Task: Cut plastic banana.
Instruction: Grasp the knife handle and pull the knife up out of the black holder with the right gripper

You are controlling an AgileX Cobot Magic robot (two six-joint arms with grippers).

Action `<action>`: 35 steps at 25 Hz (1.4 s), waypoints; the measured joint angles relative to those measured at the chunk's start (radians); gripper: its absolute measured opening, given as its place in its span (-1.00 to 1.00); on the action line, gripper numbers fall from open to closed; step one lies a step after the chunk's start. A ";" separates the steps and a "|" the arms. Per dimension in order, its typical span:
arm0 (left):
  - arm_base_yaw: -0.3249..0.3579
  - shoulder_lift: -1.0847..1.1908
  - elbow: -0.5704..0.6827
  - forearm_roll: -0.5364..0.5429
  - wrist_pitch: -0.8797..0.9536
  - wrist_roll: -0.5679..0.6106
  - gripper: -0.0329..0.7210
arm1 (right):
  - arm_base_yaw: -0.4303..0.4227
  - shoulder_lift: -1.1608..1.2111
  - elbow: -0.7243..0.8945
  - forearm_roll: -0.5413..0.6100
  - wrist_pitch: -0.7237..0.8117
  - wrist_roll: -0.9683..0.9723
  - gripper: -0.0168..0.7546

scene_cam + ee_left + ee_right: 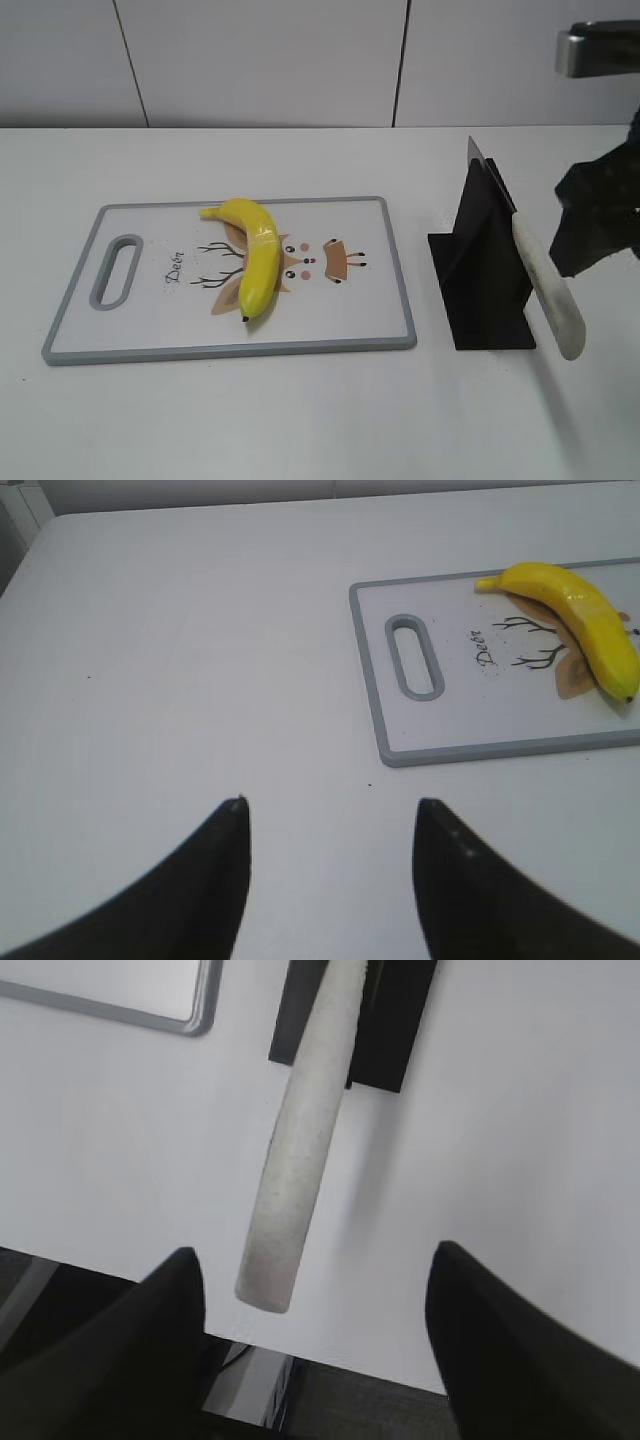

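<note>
The plastic banana (pixel 254 259) is glossy yellow with a dark tip and lies on a white cutting board (pixel 150 330) with a grey rim; it also shows in the left wrist view (pixel 585 625). A knife with a white handle (pixel 548 287) rests in a black stand (pixel 483 270); the handle shows in the right wrist view (pixel 293 1170). My right gripper (pixel 315 1270) is open and empty, its fingers either side of the handle's free end without touching it. My left gripper (pixel 330 815) is open and empty over bare table, left of the board.
The board has a handle slot (pixel 415 657) at its left end and a deer drawing under the banana. The table's front edge (pixel 330 1360) lies just below the knife handle. A white wall stands behind the table.
</note>
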 joint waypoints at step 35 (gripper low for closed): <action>0.000 0.000 0.000 0.002 0.000 0.000 0.38 | 0.009 0.184 -0.004 0.073 -0.082 0.160 -0.51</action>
